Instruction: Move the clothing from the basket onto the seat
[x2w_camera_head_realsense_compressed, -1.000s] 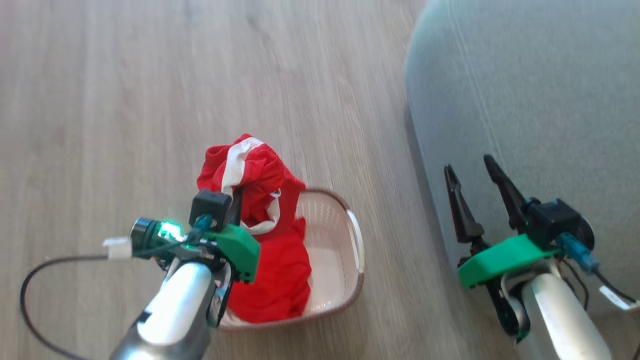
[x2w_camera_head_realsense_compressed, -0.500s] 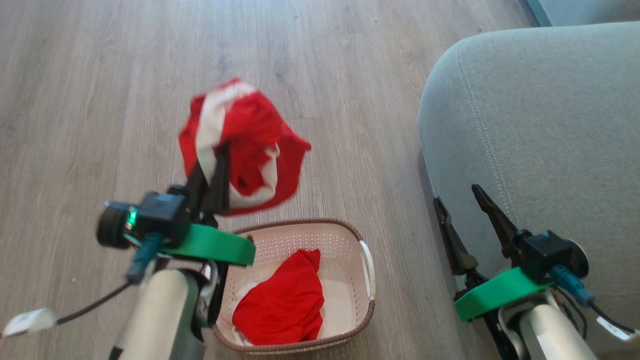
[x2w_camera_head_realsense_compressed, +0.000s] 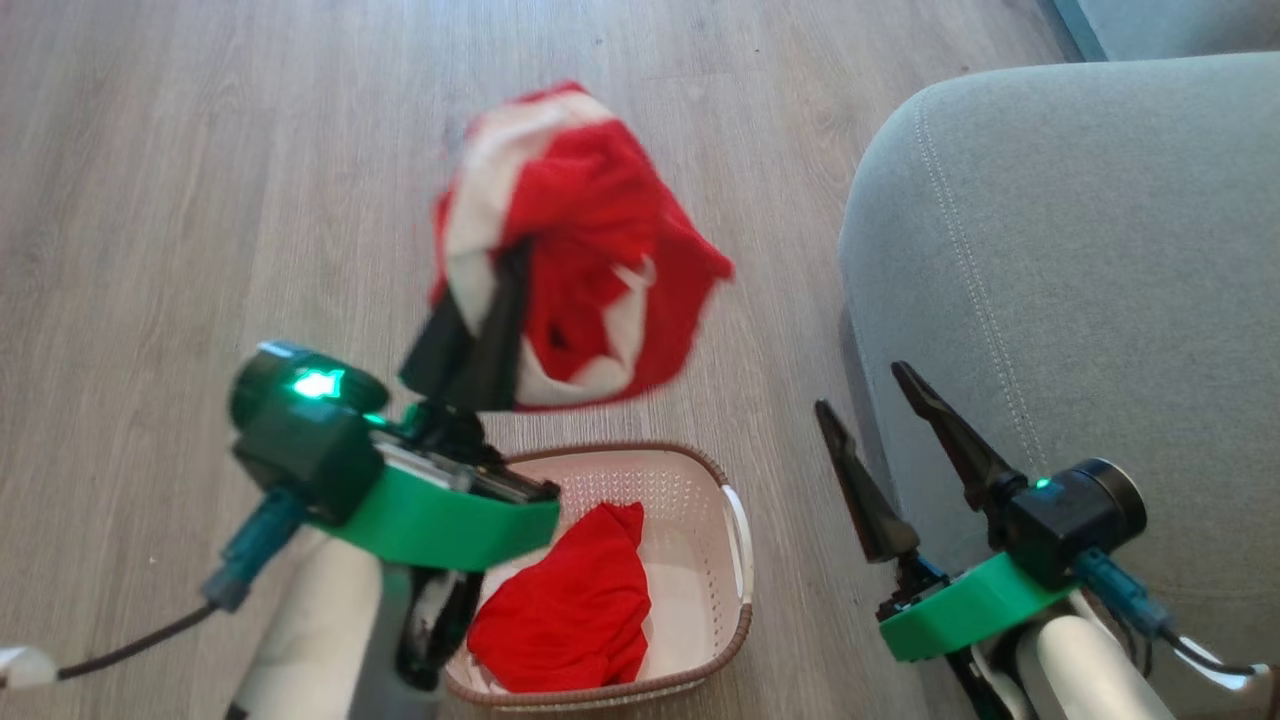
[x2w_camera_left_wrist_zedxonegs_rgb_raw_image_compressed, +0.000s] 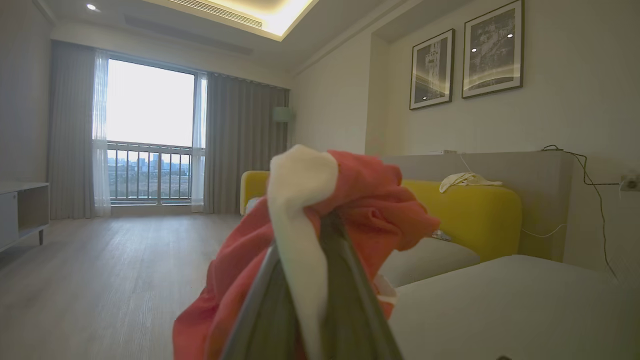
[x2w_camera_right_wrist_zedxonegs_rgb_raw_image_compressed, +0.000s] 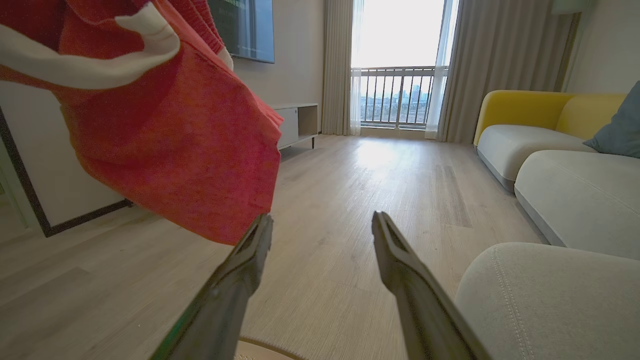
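Gripping: the left gripper (x2w_camera_head_realsense_compressed: 505, 285) pinches its two dark fingers together on the held garment (x2w_camera_head_realsense_compressed: 590, 220). In the left wrist view a white band of the cloth is caught between them.
Held garment: bright red with broad white bands, bunched up. It hangs in the air from the fingers, above the floor (x2w_camera_head_realsense_compressed: 200, 200) and past the far rim of the basket (x2w_camera_head_realsense_compressed: 742, 560), touching neither. It is blurred in the head view.
Basket: cream, perforated, with a brown rim. It stands on the floor between the two arms, near the front of the seat (x2w_camera_head_realsense_compressed: 1100, 250).
Second garment (x2w_camera_head_realsense_compressed: 570, 610): red and crumpled, lying inside the basket toward its near left side.
Seat: a grey-green cushion with a rounded corner and a stitched seam, to the right of the basket.
Right gripper (x2w_camera_head_realsense_compressed: 858, 388): jaws spread wide with nothing between them. The fingers are raised at the seat's front edge, well apart from the held garment.
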